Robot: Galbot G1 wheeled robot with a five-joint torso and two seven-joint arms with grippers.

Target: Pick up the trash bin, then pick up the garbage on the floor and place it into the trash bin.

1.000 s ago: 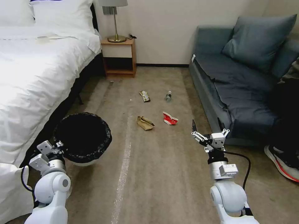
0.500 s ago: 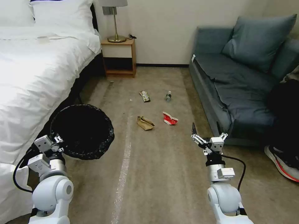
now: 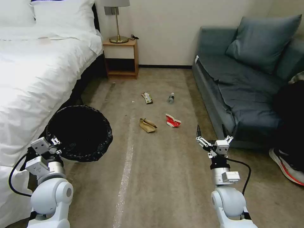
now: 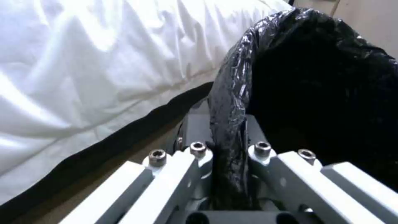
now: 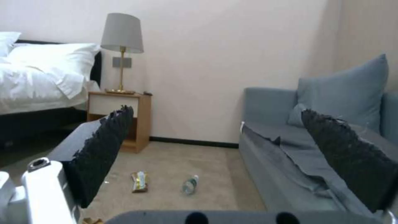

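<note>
The trash bin, its black liner folded over the rim, hangs lifted beside the bed. My left gripper is shut on its near rim; the left wrist view shows the liner rim pinched between the fingers. On the carpet ahead lies the garbage: a red-and-white carton, a brown paper bag, a yellow-green wrapper and a small clear bottle. My right gripper stands open and empty, nearer to me than the carton and to its right.
A white bed runs along the left, with a wooden nightstand and a lamp by the far wall. A blue sofa lines the right side. A person's shoe rests at the right edge. A pale stripe runs down the carpet.
My left gripper has lifted the trash bin off the floor and carried it up and leftward toward the bed. The right gripper dipped slightly and stays open.
</note>
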